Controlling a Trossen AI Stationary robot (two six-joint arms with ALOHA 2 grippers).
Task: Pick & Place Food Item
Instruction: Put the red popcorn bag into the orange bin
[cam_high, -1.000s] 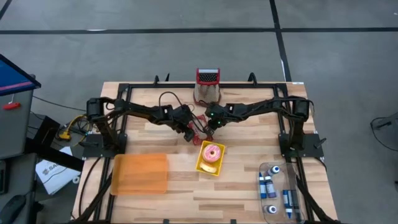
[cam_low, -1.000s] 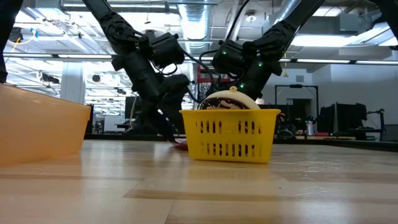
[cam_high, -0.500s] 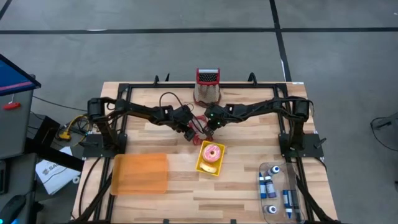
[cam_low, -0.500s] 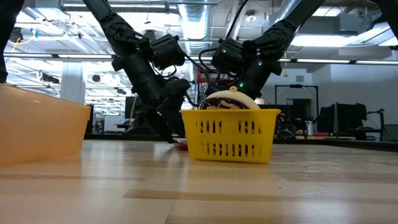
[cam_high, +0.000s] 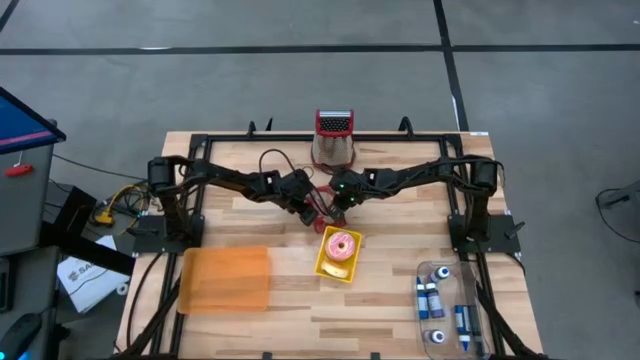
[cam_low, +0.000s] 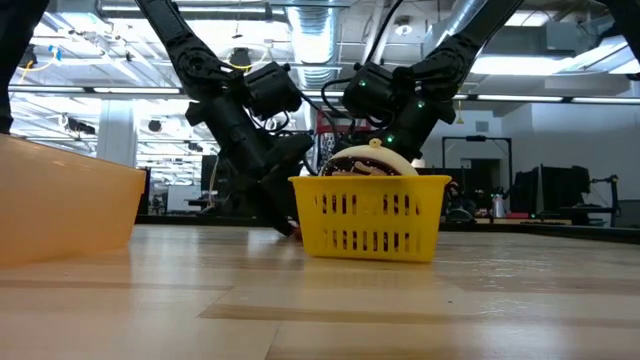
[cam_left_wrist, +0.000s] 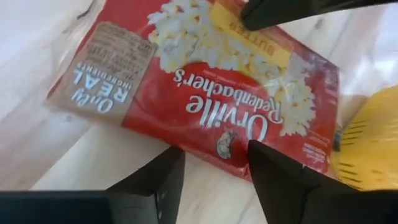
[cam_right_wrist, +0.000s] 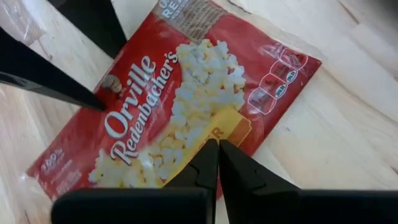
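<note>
Left pincer (cam_left_wrist: 211, 171) hangs low over the red popcorn bag (cam_left_wrist: 205, 81), its two dark fingers (cam_left_wrist: 152, 180) spread apart just off the long edge of the packet; whether they touch the film yet I cannot tell. Right pincer (cam_right_wrist: 217, 163) has its fingers pressed together, tips down on the yellow butter band of the same bag, apparently pinning it rather than gripping it. The bag lies flat, label up, on the tabletop (cam_high: 400, 300) between the two arms, just beside the yellow basket (cam_high: 338, 257).

The likeliest failure, as I judge it, is a miss on a thin flat packet: fingers closing along the wood could skate over the slick film, nip only the loose clear seam, or push the bag sideways. If the right pincer bears down while the left lifts, the film may stretch or tear, or the bag may slip free. Both pincers sit close together over the bag, so a small misjudged move could knock one against the other.

The basket already carries a pink-iced doughnut (cam_high: 342, 245) with something yellow under it, so little room is left there. Its wall stands right next to the bag and could catch a finger or a dangling corner. An orange bin (cam_high: 225, 280) sits near the front left, a red-topped grater (cam_high: 334, 135) at the back, and a clear tray of blue-and-white bottles well off at the front right.
</note>
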